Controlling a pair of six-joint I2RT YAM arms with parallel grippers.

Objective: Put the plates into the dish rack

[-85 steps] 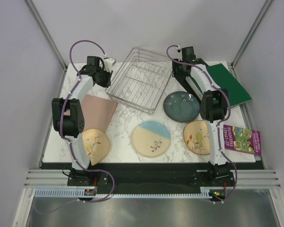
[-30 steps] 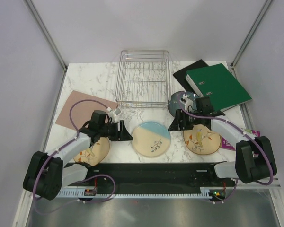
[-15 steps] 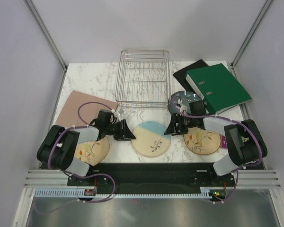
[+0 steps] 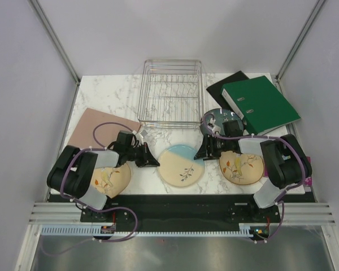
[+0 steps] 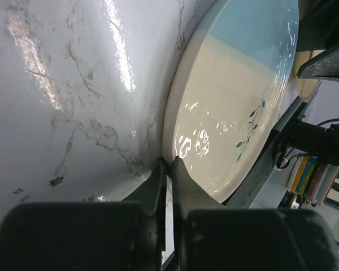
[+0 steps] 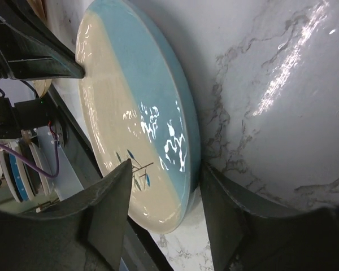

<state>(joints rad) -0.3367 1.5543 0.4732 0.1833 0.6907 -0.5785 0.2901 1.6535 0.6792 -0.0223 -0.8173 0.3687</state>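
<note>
Left bird plate (image 4: 110, 179) and right bird plate (image 4: 241, 166) lie nearest on the tabletop (image 4: 107, 99), the cream-and-blue plate (image 4: 181, 165) between them. Left tool (image 4: 152, 162), pinched shut, touches its left rim; right tool (image 4: 200, 153) straddles its right rim, fingers apart. Beyond sit the dark plate (image 4: 217, 119), then the dish rack (image 4: 169, 126).

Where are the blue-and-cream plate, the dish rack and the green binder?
blue-and-cream plate (image 4: 181, 165), top view, centre of its face.
dish rack (image 4: 169, 125), top view, wire of its near rim.
green binder (image 4: 264, 104), top view, middle of its cover.
</note>
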